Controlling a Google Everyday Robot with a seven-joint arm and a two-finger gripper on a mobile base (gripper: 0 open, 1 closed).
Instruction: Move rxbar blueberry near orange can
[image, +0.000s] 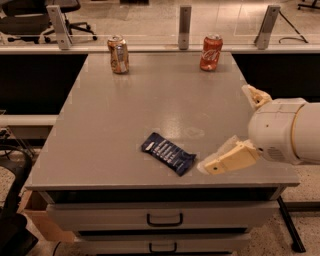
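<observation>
The rxbar blueberry (168, 153), a flat navy-blue rectangular wrapper with pale text lines, lies diagonally near the grey table's (150, 100) front edge. The beige gripper (227, 129) is just to its right, fingers spread and holding nothing.

Nothing can be read: the rxbar blueberry (168, 153) bears pale lines too small to spell, and the red can (211, 52) well behind it shows illegible white script. The gripper (227, 128) hangs just beside the rxbar blueberry, fingers apart.
</observation>
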